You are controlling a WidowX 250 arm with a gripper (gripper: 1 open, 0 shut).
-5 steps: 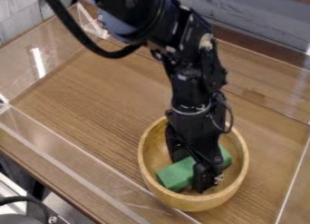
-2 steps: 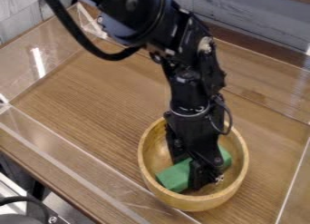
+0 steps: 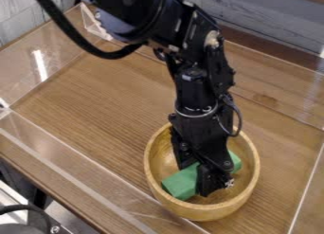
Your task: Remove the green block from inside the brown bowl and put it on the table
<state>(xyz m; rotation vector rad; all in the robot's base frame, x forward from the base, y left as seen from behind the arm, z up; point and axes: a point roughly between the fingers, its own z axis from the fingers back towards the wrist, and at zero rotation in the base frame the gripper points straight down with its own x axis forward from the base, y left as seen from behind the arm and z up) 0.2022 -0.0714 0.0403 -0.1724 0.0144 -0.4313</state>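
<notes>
Arm enters from the top of the frame, its dark upper section sloping down to a black wrist, the end effector (image 3: 207, 169) pointing down into the brown bowl (image 3: 161, 181). Fingers reach inside the rim, over the green block (image 3: 181, 185). A dark cable loops at the upper left of the arm; a thinner one curves along the side of the wrist.

End effector state: the fingers stand around the middle of the block, one on the near side and the other on the far side, toward the left. Whether they press on it firmly cannot be told; the tips are partly hidden against the block and the bowl.

Block position: inside the bowl, low, lying slantwise, one end toward the lower left of the bowl and the other showing at the right beyond the fingers. Contact with the bowl floor is not readable from this view.

Bowl position: on the wood-grain worktop (image 3: 95, 105), near the clear wall (image 3: 76, 167) that crosses the lower left.

Change against the earlier frames: the arm's upper section sits slightly higher and more to the left. The bowl matches its earlier position. The block remains in the bowl, its left part a little more exposed.
</notes>
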